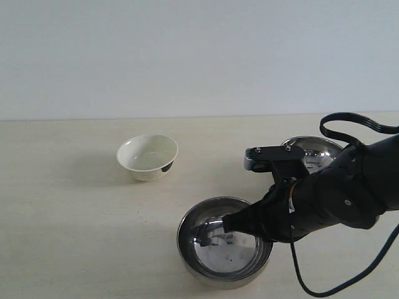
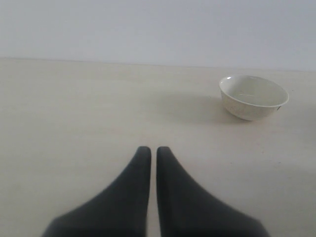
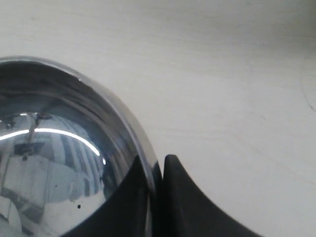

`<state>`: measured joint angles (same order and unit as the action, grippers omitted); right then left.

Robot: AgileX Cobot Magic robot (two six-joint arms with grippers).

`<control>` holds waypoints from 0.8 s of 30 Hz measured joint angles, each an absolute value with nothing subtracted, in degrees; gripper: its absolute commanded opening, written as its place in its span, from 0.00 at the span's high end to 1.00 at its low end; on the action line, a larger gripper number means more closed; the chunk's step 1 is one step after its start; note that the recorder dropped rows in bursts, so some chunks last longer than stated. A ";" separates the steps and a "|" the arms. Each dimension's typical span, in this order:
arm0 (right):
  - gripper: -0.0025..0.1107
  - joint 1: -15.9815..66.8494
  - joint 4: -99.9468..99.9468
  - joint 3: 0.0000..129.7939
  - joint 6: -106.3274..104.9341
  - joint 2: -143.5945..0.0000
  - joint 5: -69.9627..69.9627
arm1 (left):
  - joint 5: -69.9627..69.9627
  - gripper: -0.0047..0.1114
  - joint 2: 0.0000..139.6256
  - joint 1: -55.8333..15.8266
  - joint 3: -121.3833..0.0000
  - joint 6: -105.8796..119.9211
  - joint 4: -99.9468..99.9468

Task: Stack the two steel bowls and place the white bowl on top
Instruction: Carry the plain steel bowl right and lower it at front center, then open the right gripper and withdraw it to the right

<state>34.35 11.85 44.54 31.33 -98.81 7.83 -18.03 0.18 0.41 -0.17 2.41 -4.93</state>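
Exterior view: one shiny round steel bowl [image 1: 240, 256] was recorded at the front of the pale table [image 1: 75, 218], its rim pinched by the right gripper [image 1: 228, 225]. A second steel bowl [image 1: 315, 151] was noted behind that arm, standing apart. The small cream-white glossy bowl [image 1: 148, 157] was placed well left. The left gripper [image 2: 149, 151] was pressed together.

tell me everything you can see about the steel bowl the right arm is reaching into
The near steel bowl is round and mirror-bright metal, with a thin shiny rim and a few dark specks inside. It stands upright and empty near the front of the pale table, and appears to rest on it. The right claw pinches its rim, one finger inside the bowl and one outside. Nothing else touches it.
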 measured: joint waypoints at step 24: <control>0.48 34.35 12.31 51.50 27.45 -96.83 15.95 | -18.03 0.93 0.18 0.41 -0.17 2.41 -4.93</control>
